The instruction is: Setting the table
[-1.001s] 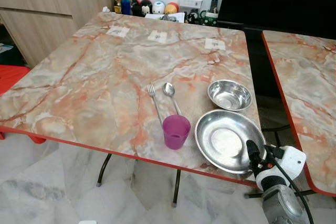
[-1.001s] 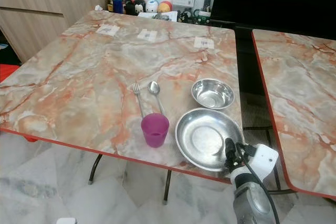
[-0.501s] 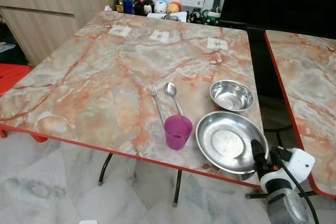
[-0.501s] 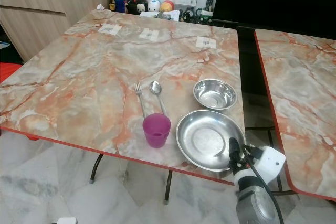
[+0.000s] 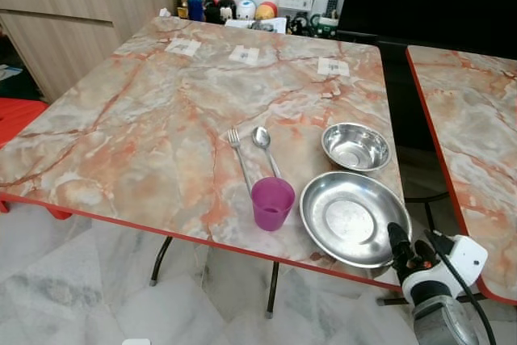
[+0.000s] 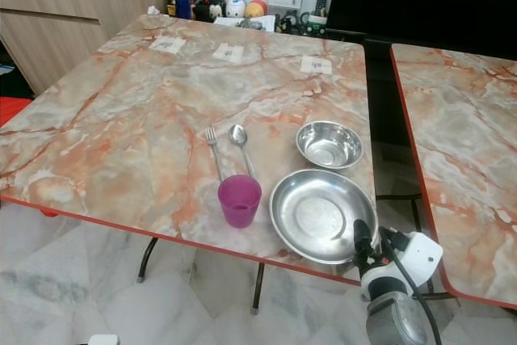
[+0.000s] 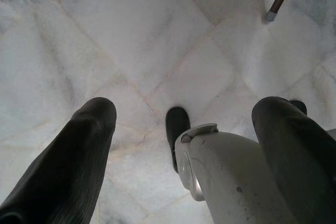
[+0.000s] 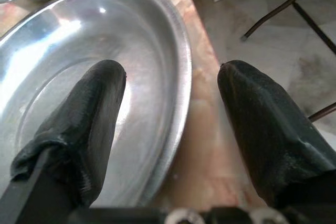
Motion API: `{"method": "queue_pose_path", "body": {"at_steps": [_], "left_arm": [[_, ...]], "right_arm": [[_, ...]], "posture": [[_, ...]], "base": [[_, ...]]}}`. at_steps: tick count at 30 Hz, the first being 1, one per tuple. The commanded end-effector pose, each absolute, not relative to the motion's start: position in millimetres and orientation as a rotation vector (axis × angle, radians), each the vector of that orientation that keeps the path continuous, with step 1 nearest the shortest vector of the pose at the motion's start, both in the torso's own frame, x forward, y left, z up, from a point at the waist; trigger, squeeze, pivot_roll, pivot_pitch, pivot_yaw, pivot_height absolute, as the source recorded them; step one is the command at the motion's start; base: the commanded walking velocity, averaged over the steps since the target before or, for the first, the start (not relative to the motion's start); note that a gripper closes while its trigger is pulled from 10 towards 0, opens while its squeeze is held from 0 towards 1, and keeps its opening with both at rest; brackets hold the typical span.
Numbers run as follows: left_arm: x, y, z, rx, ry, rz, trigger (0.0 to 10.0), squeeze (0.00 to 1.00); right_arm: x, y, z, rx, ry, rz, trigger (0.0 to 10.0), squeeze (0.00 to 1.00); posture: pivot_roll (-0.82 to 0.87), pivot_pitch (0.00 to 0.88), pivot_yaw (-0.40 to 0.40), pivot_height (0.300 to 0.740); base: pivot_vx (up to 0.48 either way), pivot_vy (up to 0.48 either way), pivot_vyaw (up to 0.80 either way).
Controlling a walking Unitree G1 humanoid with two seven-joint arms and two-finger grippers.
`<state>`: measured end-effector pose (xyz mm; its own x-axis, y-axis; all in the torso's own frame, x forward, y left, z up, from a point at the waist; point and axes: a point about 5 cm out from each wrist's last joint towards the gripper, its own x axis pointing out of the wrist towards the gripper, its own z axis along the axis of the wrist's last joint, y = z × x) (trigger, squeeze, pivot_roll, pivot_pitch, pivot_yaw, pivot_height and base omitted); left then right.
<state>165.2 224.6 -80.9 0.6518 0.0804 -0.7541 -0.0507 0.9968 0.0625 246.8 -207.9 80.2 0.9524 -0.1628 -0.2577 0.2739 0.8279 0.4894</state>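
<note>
A large steel plate (image 5: pixel 351 217) lies near the front right corner of the marble table (image 5: pixel 145 119). Behind it sits a small steel bowl (image 5: pixel 355 145). To its left stands a purple cup (image 5: pixel 271 203), with a fork (image 5: pixel 237 153) and a spoon (image 5: pixel 263 145) lying side by side behind the cup. My right gripper (image 5: pixel 397 244) is at the plate's near right rim. In the right wrist view the right gripper (image 8: pixel 173 98) is open, one finger over the plate (image 8: pixel 79 77) and the other beyond the rim. My left gripper (image 7: pixel 189 108) hangs open over the floor.
A second marble table (image 5: pixel 477 119) stands close on the right, with a narrow gap between. A wooden cabinet (image 5: pixel 73 14) is at the back left, toys and bottles (image 5: pixel 226 10) along the back wall, a red object (image 5: pixel 16 115) at the left. Marble floor (image 5: pixel 97 280) lies below.
My right gripper has drawn back slightly toward the table's near edge and to the right. The plate, bowl, cup and cutlery have not moved.
</note>
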Motion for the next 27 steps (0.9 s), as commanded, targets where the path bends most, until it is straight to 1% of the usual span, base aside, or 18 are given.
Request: {"method": "queue_pose_path", "body": {"at_steps": [1, 2, 4, 5, 7, 8, 19, 20, 21, 27], "left_arm": [[159.3, 224.6, -83.6, 0.054, 0.881, 0.055, 10.0, 0.0], [158.8, 224.9, -83.7, 0.055, 0.882, 0.055, 10.0, 0.0], [158.8, 224.9, -83.7, 0.055, 0.882, 0.055, 10.0, 0.0], [158.5, 225.0, -83.8, 0.055, 0.883, 0.056, 10.0, 0.0], [158.5, 225.0, -83.8, 0.055, 0.883, 0.056, 10.0, 0.0], [158.0, 225.1, -84.0, 0.056, 0.884, 0.055, 10.0, 0.0], [158.1, 224.5, -84.1, 0.061, 0.886, 0.048, 10.0, 0.0], [158.2, 224.3, -84.1, 0.064, 0.887, 0.044, 10.0, 0.0], [158.2, 224.0, -84.2, 0.068, 0.888, 0.04, 10.0, 0.0], [158.3, 223.6, -84.2, 0.071, 0.888, 0.038, 10.0, 0.0]], "right_arm": [[246.5, -208.2, 77.7, 0.55, 0.229, -0.235, 3.0, 0.0], [247.7, -206.2, 76.5, 0.555, 0.24, -0.23, 0.2, 0.0], [247.7, -206.2, 76.5, 0.555, 0.24, -0.23, 0.2, 0.0], [248.2, -205.2, 75.6, 0.555, 0.251, -0.226, 3.4, 0.0], [248.2, -205.2, 75.6, 0.555, 0.251, -0.226, 3.4, 0.0], [249.3, -203.1, 74.6, 0.551, 0.264, -0.217, 10.0, 0.0], [248.6, -204.1, 70.7, 0.545, 0.296, -0.223, 10.0, 0.0], [248.8, -204.1, 70.6, 0.547, 0.295, -0.223, 9.1, 0.0], [249.6, -203.7, 70.8, 0.55, 0.292, -0.222, 0.0, 0.0], [251.4, -202.9, 70.9, 0.553, 0.29, -0.219, 0.0, 0.0]], "posture": [[0.01, 0.125, -0.044, 0.74], [0.02, 0.126, -0.044, 0.74], [0.02, 0.126, -0.044, 0.74], [0.02, 0.126, -0.044, 0.74], [0.02, 0.126, -0.044, 0.74], [0.02, 0.127, -0.044, 0.74], [0.02, 0.127, -0.042, 0.74], [0.02, 0.127, -0.042, 0.74], [0.02, 0.127, -0.042, 0.74], [0.02, 0.125, -0.043, 0.74]], "base": [[0.0, 0.0, 0.0], [0.0, 0.0, 0.0], [0.0, 0.0, 0.0], [0.0, 0.0, 0.0], [0.0, 0.0, 0.0], [0.0, 0.0, 0.0], [0.0, 0.0, 0.0], [0.0, 0.0, 0.0], [0.0, 0.0, 0.0], [0.0, 0.0, 0.0]]}}
